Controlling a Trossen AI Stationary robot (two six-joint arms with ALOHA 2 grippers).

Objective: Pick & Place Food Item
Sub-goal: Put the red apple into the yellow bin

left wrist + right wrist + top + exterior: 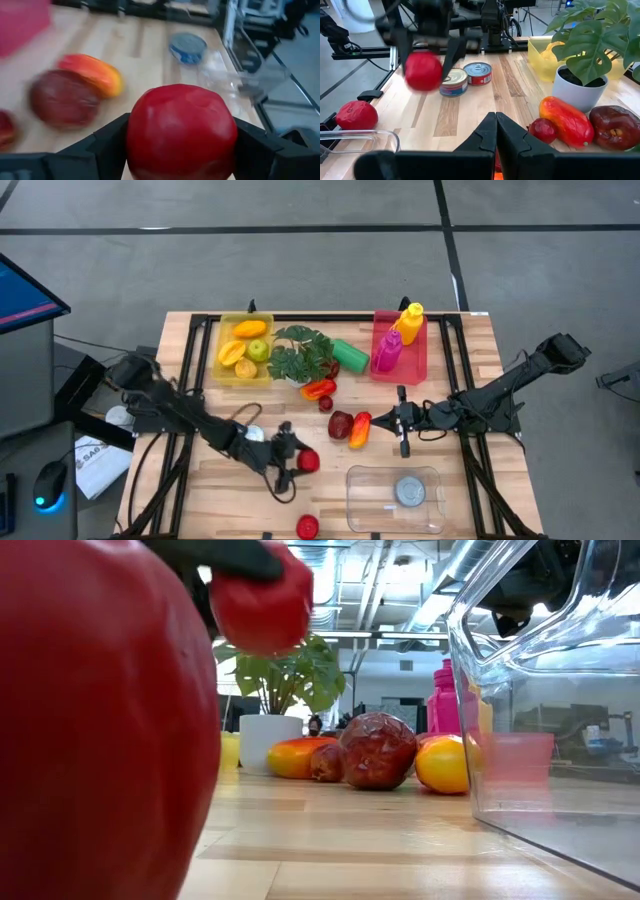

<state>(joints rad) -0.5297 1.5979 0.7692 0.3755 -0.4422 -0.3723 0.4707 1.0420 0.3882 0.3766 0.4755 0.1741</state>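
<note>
Red, smooth round tomato (181, 131) pinched in left fingers (290, 461); right fingers (403, 427) pressed together, empty.

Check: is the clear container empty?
No, in the high view the clear container holds a can.

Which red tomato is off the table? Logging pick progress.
The red tomato gripped by the left gripper; the other tomato sits on the table's near edge.
</note>
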